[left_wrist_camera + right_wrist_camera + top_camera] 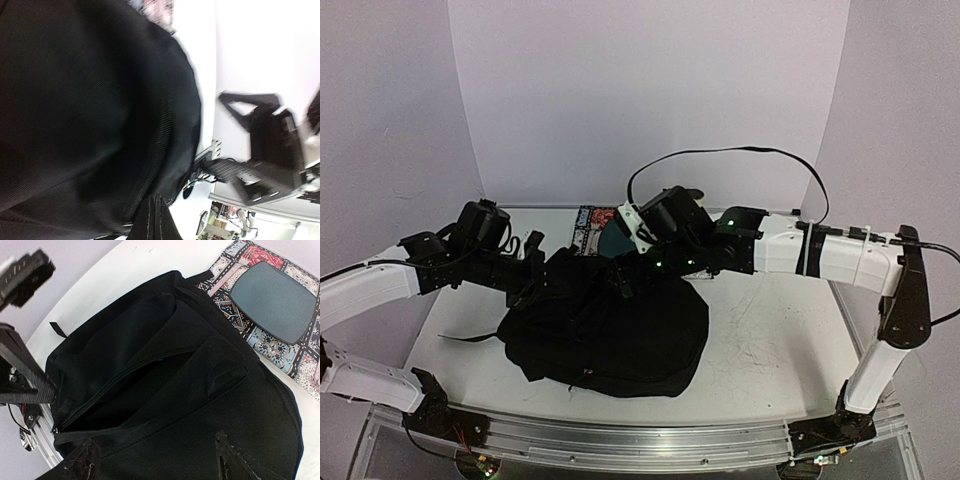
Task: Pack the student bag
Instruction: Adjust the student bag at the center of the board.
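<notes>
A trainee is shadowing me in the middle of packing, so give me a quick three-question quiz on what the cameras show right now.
1. True or false: the bag lies flat on the table.
2. What rests on the patterned placemat behind the bag? A) a grey rounded pad B) a red apple C) scissors
3. Which wrist camera shows the bag's zipper?
Key: 1 true; 2 A; 3 right wrist.

One camera looks down from above, behind me. My wrist cameras face the backpack [620, 335], the left nearest; all three share it.
</notes>
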